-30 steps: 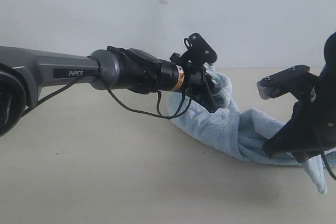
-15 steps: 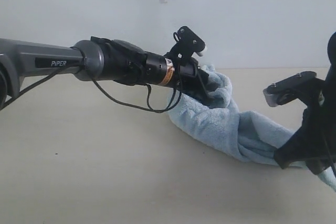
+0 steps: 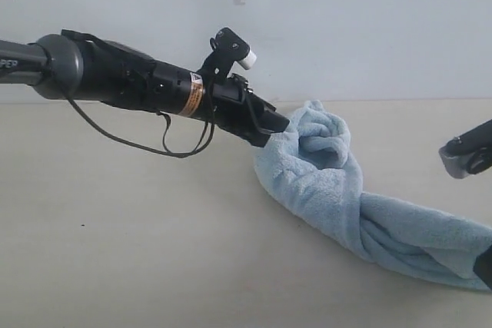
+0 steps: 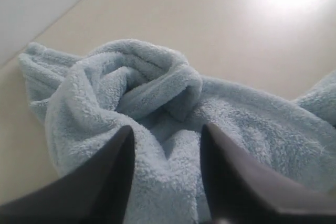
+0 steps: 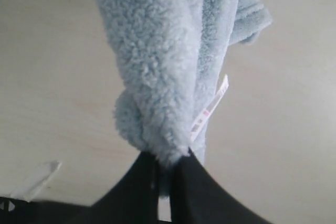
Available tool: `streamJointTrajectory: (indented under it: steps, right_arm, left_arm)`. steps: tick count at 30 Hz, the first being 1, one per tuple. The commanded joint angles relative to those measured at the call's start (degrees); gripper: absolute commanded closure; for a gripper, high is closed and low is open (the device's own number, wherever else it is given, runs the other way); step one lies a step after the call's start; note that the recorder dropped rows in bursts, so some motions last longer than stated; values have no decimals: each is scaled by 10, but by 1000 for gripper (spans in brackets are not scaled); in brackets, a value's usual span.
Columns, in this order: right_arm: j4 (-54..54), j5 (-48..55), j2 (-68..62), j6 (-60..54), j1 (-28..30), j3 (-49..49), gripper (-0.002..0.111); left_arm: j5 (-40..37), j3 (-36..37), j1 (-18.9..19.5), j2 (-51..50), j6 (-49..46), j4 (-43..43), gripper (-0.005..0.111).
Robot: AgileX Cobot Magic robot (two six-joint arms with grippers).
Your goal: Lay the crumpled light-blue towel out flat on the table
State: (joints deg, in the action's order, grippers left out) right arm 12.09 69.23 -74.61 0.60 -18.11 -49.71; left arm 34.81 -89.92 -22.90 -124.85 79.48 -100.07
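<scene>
table (image 3: pixel 115 259): bare beige top nearest me; the twisted cloth lies across its right half
right gripper (image 5: pixel 165 157): almost off the right edge of the exterior view, low over the table; jaws pressed together, pinching one end of the towel (image 3: pixel 330 190); white tag (image 5: pixel 210 108) just beside them
towel: wound into a thick rope between the two grippers; far end bunched and raised
left arm (image 3: pixel 131 82): reaches in from the left, wrist dipping towards the bunch
left gripper (image 4: pixel 168 129): fingers part-way apart, empty above a fat fold
wall (image 3: pixel 369 21): plain grey-white behind
</scene>
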Motion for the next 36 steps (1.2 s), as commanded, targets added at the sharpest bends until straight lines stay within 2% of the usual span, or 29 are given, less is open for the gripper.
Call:
streamJointTrajectory:
  steps: [1, 4, 11, 12, 14, 16, 19, 21, 23, 25, 28, 31, 34, 36]
  right_arm:
    - [25, -49, 13, -6, 4, 37, 108]
    - [24, -109, 7, -14, 4, 47, 108]
    - [27, -137, 5, -14, 4, 50, 108]
    - [27, -145, 5, -14, 4, 50, 104]
    - [27, -155, 5, -14, 4, 50, 93]
    - [27, -163, 5, -14, 4, 50, 73]
    - [27, -157, 6, 19, 4, 50, 36]
    - [27, -149, 8, 40, 4, 48, 17]
    - [27, -134, 8, 43, 4, 35, 7]
    - [23, -129, 8, 46, 3, 15, 3]
    - [-5, -135, 8, 28, 3, -30, 3]
    - [-83, -174, 8, -22, 3, -60, 3]
    - [-185, -239, 7, -139, 3, -63, 3]
    - [-224, -254, -3, -158, 3, -63, 4]
  left_arm:
    - [15, 34, 13, 32, 7, 1, 67]
    - [23, 56, 26, 47, 7, 1, 67]
    - [24, 132, 70, 108, 7, 1, 67]
    - [24, 144, 78, 118, 7, 1, 67]
    - [24, 170, 92, 138, 14, 1, 69]
    - [27, 197, 107, 161, 30, 1, 71]
    - [50, 247, 125, 211, 36, 1, 79]
    - [79, 276, 132, 241, 36, 1, 84]
    - [104, 308, 134, 279, 36, 1, 89]
    - [126, 338, 134, 314, 36, 1, 93]
    - [140, 378, 134, 369, 56, 1, 97]
    - [135, 417, 134, 425, 58, 1, 97]
    - [122, 454, 137, 467, 58, 1, 97]
    - [101, 475, 137, 488, 58, 1, 97]
